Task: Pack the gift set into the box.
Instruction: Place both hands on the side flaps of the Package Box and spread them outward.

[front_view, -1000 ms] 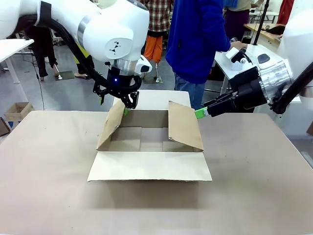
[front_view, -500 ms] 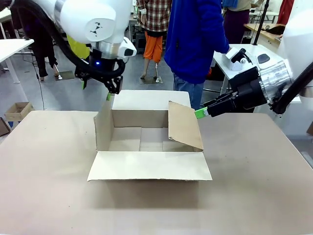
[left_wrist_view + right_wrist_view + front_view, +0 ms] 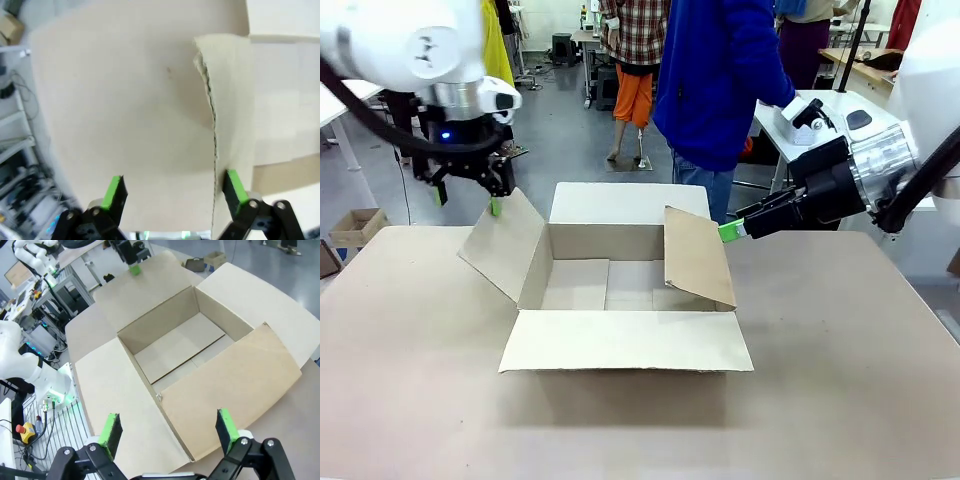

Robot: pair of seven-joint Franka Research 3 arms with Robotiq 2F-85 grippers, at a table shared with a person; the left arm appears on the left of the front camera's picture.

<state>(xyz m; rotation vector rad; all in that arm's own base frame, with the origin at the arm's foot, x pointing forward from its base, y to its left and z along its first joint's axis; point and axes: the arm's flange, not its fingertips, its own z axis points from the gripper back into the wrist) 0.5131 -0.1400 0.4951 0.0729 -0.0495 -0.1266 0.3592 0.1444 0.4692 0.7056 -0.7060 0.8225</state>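
Table (image 3: 420, 380): brown-covered, spanning the near scene.
Person (image 3: 720, 80): blue jacket, standing at the far side, right of centre.
Box (image 3: 625, 342): open cardboard carton at the table's middle; near and far flaps lie flat outward.
Left flap (image 3: 505, 245): slants outward to the left.
Right flap (image 3: 698, 258): stands up, leaning inward.
Right gripper (image 3: 730, 232): just right of the right flap's far corner; fingers spread wide in its wrist view (image 3: 168, 429), holding nothing.
Left gripper (image 3: 467, 200): fingers spread, one green pad (image 3: 235, 186) against the left flap's top edge.
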